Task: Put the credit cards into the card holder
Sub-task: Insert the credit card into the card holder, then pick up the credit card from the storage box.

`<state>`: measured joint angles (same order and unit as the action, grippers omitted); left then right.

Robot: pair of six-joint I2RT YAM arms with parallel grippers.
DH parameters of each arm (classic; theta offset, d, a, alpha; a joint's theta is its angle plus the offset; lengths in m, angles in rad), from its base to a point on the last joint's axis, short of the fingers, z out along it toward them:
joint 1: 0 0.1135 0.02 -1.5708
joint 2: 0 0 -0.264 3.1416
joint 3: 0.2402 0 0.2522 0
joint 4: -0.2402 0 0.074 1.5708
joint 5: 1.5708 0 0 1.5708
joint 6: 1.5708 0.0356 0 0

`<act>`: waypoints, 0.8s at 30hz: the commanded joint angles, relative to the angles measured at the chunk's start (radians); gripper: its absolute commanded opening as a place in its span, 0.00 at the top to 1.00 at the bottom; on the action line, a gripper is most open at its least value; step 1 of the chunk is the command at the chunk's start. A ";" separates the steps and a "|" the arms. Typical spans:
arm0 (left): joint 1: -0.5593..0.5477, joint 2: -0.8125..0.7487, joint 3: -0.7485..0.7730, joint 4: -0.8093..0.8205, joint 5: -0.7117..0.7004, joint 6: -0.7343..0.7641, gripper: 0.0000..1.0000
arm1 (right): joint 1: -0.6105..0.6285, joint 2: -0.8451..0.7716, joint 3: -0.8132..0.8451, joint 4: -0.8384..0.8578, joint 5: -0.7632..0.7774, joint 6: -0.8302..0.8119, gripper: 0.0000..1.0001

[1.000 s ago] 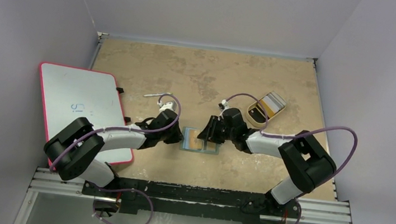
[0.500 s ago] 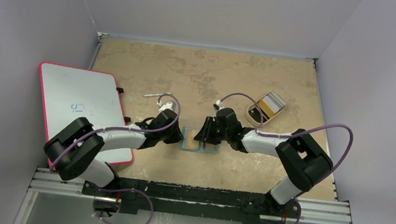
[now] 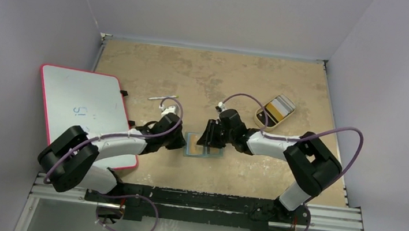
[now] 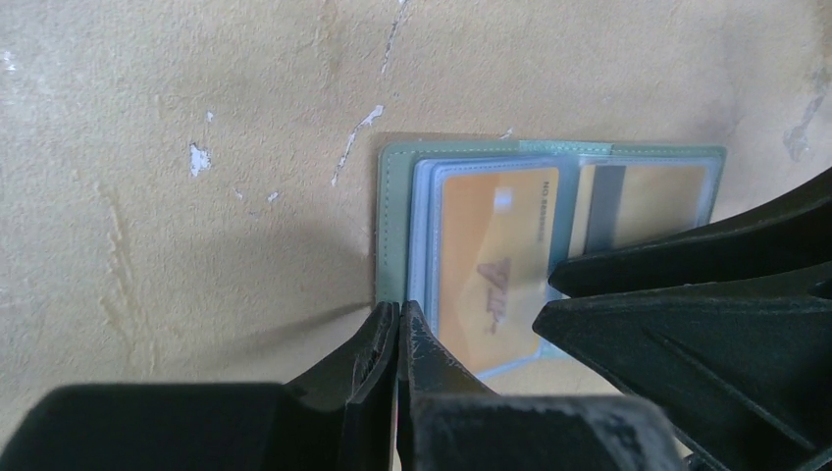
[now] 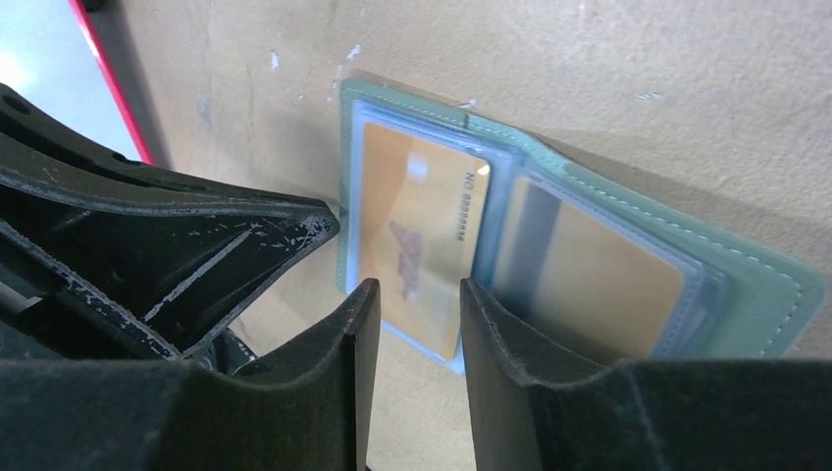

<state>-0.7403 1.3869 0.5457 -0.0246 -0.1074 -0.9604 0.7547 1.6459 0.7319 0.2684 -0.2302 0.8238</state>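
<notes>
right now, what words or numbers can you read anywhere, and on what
"NO" then digits too blurred to read: on the yellow-orange plastic card in the open grey-green card holder.
"iS", handwritten in blue: on the white pink-edged board.
Card's logo: unreadable.

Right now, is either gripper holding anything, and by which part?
Right gripper: open, holding nothing. Left gripper: shut at left edge of card holder; grip unclear.

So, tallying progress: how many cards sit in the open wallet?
2: an orange card with printing, in the wallet pocket by the left gripper; a second card with a dark stripe, in the pocket beside it. Others may hide underneath.
</notes>
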 commanded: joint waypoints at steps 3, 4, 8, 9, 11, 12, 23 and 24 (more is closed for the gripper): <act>0.000 -0.098 0.051 -0.051 -0.028 0.012 0.95 | 0.004 -0.076 0.105 -0.131 0.002 -0.164 0.58; 0.001 -0.103 0.064 -0.064 -0.026 0.020 0.93 | 0.001 -0.088 0.115 -0.153 0.016 -0.189 0.58; 0.001 -0.150 0.101 -0.110 -0.032 0.065 0.84 | -0.032 -0.145 0.153 -0.229 0.081 -0.289 0.54; 0.001 -0.169 0.107 -0.114 -0.033 0.080 0.79 | -0.047 -0.158 0.163 -0.248 0.100 -0.317 0.54; 0.001 -0.206 0.119 -0.121 -0.037 0.090 0.71 | -0.075 -0.181 0.198 -0.295 0.160 -0.389 0.54; 0.002 -0.223 0.122 -0.118 -0.032 0.095 0.69 | -0.085 -0.186 0.218 -0.327 0.212 -0.422 0.54; 0.001 -0.332 0.174 -0.207 0.007 0.201 0.35 | -0.236 -0.203 0.397 -0.524 0.721 -0.708 0.52; 0.001 -0.340 0.184 -0.225 0.000 0.219 0.34 | -0.246 -0.193 0.414 -0.530 0.758 -0.725 0.51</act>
<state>-0.7403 1.0954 0.6647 -0.1997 -0.0975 -0.8326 0.5335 1.4780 1.0779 -0.1974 0.2771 0.2417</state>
